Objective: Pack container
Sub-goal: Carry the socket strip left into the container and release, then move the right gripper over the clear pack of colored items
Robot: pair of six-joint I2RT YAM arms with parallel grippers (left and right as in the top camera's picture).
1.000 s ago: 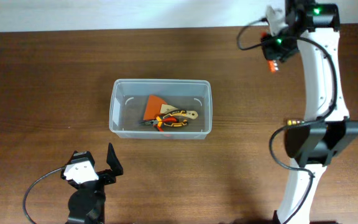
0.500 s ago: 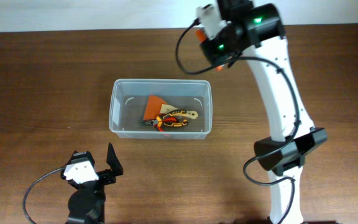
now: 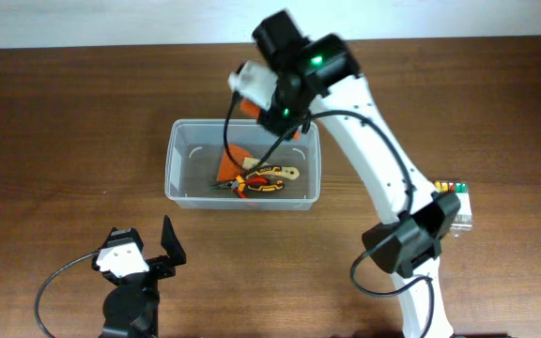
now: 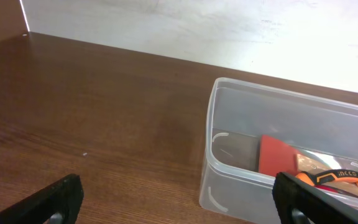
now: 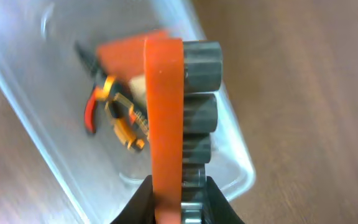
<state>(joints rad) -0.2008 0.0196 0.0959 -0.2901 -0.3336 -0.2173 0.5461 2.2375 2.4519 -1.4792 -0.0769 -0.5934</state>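
1. We see the right gripper (image 5: pixel 180 198) clamped on an orange socket rail (image 5: pixel 165 112). Its two dark fingers (image 5: pixel 140 205) press the lower end of the rail from either side.
2. A row of dark grey sockets (image 5: pixel 201 87) runs along one edge of the rail, each touching the next.
3. From overhead, the right gripper (image 3: pixel 272 113) hangs above the far rim of the container, towards its right end. We can make out the orange of the socket rail (image 3: pixel 250 111) beside the wrist.
4. The container (image 3: pixel 170 167) is a clear rectangular bin standing near the middle of the brown wooden table (image 3: pixel 64 113). In the right wrist view its blurred wall (image 5: pixel 36 134) lies beneath the rail.
5. Inside it we find an orange scraper (image 3: pixel 233 160) with a pale handle. A pair of pliers (image 3: pixel 252 184) with orange and black grips lies against the scraper.
6. The left gripper (image 3: pixel 145 246) is spread wide and holds nothing. It sits at the near left of the table, close to the bin's near left corner.
7. In the left wrist view, the left gripper (image 4: pixel 178 202) shows only its two tips in the lower corners. The container (image 4: pixel 272 89) stands ahead and to the right, with the scraper (image 4: pixel 278 155) and the pliers (image 4: pixel 337 178) visible over its near rim.
8. A small clear case (image 3: pixel 456 192) with coloured bits rests far to the right, partly hidden by the right arm.
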